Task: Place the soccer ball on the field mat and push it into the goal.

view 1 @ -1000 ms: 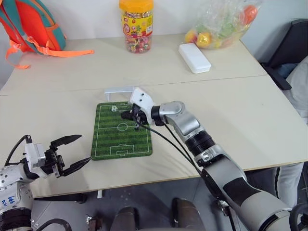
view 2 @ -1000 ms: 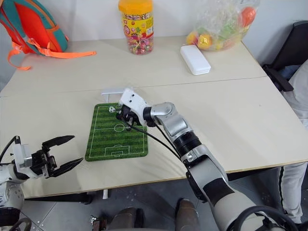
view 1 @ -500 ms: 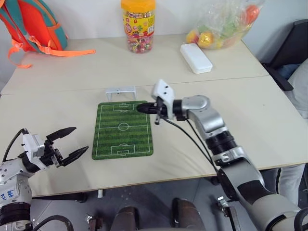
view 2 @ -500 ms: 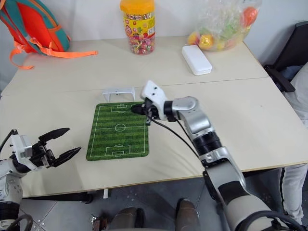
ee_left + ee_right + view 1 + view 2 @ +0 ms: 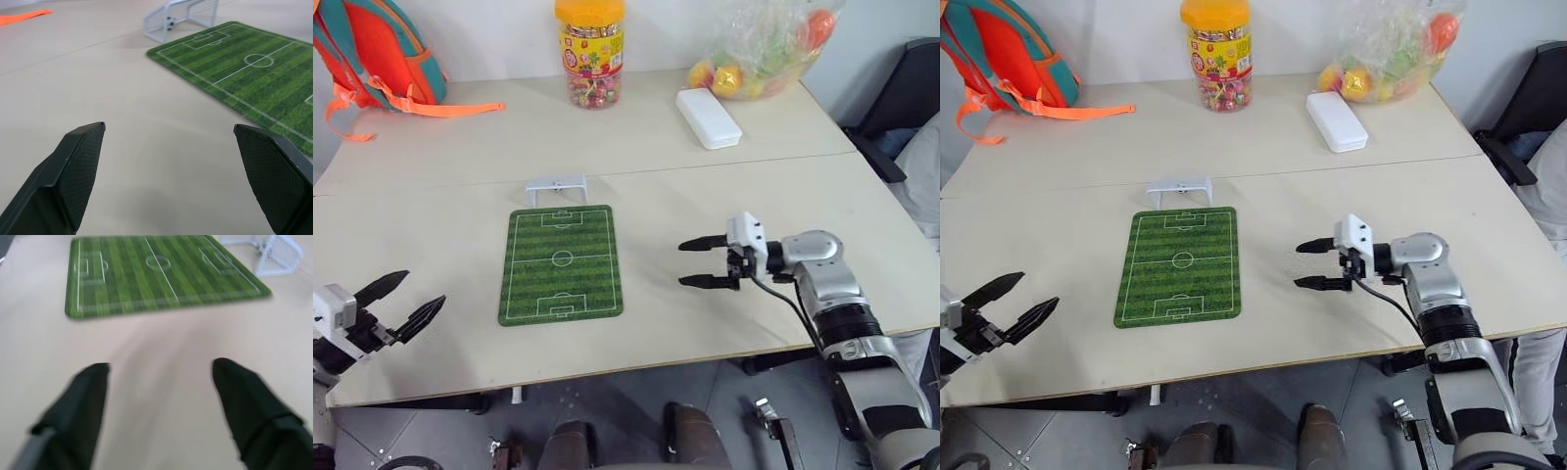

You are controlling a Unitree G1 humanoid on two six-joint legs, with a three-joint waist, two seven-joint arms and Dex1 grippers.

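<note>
The green field mat (image 5: 561, 262) lies flat on the table, with the small white goal (image 5: 556, 189) standing at its far end. The soccer ball (image 5: 169, 23) sits inside the goal, against the frame's left side as the left wrist view shows it. My right gripper (image 5: 685, 263) hovers over bare table to the right of the mat, open, with nothing between its fingers, pointing toward the mat (image 5: 161, 274). My left gripper (image 5: 423, 290) is open and empty near the table's front left edge, well left of the mat (image 5: 244, 68).
At the back of the table stand a candy jar (image 5: 590, 54), a white oblong box (image 5: 708, 117) and a clear bag of toys (image 5: 759, 44). An orange backpack (image 5: 372, 54) lies at the back left. A dark chair (image 5: 915, 98) stands off the table's right side.
My right gripper drew back from the mat's goal end to the right and opened. The ball left the mat and now sits in the goal. My left gripper moved left.
</note>
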